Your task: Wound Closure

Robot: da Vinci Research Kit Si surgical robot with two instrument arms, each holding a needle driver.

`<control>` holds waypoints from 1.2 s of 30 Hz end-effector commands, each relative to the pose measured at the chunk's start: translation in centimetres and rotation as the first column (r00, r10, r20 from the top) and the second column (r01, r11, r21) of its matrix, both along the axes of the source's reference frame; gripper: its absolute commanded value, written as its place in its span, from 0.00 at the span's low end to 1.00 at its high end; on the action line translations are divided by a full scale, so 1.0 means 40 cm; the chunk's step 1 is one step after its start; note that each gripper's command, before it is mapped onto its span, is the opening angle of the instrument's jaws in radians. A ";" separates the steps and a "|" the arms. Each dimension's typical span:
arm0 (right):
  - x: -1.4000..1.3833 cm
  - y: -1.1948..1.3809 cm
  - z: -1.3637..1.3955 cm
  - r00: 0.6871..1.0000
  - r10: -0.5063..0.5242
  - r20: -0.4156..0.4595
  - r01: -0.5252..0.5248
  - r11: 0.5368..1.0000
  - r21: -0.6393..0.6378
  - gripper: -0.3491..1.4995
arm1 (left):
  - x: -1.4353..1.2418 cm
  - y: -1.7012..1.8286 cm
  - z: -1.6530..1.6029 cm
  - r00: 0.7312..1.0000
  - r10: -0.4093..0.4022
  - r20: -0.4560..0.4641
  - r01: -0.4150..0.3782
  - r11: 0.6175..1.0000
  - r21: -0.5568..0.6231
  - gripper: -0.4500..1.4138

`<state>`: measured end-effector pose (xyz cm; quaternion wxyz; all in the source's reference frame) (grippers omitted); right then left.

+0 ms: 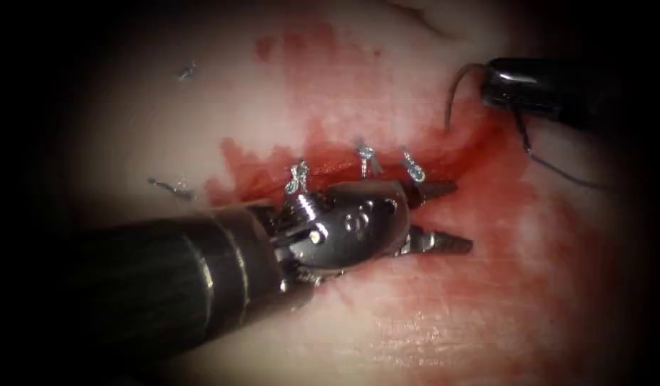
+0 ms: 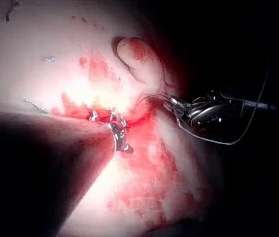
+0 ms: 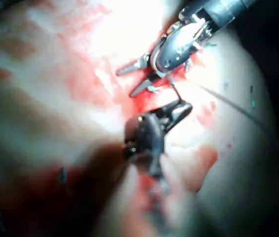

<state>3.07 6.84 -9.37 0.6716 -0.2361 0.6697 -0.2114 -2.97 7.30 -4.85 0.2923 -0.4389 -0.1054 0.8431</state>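
The cut (image 1: 387, 168) runs across the tissue (image 1: 487, 314) and carries three knotted stitches (image 1: 366, 156). My left tool (image 1: 448, 216) comes in from the lower left. Its jaws stand open at the cut's right end with nothing between them. My right tool (image 1: 519, 82) is at the upper right, clear of the tissue, shut on the curved needle (image 1: 455, 93) near its thread end. The needle arcs out to the left, its tip free above the tissue. Thread (image 1: 558, 171) trails from it down to the right. The needle (image 2: 149, 98) and right tool (image 2: 203, 111) also show in the left wrist view.
Red fluid (image 1: 323, 107) stains the tissue around the cut and to its right. Cut ends of thread (image 1: 174, 189) lie on the tissue left of the cut, with another piece (image 1: 187, 70) further up. The left tool's open fingers (image 3: 129, 67) show in the right wrist view.
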 end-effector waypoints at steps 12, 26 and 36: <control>0.0042 0.0007 0.0017 0.999 -0.036 0.028 0.032 0.989 0.144 0.00 | -0.0003 0.0011 0.0056 1.000 0.001 -0.012 -0.001 1.000 0.010 0.62; 0.0067 0.0021 0.0061 0.986 -0.123 0.109 0.092 0.963 0.254 0.00 | 0.0011 0.0018 0.0044 1.000 0.006 -0.005 -0.006 1.000 0.016 0.62; 0.0081 0.0060 0.0073 0.967 -0.215 0.139 0.108 0.836 0.538 0.00 | 0.0015 0.0018 0.0043 1.000 0.006 -0.007 -0.006 1.000 0.015 0.62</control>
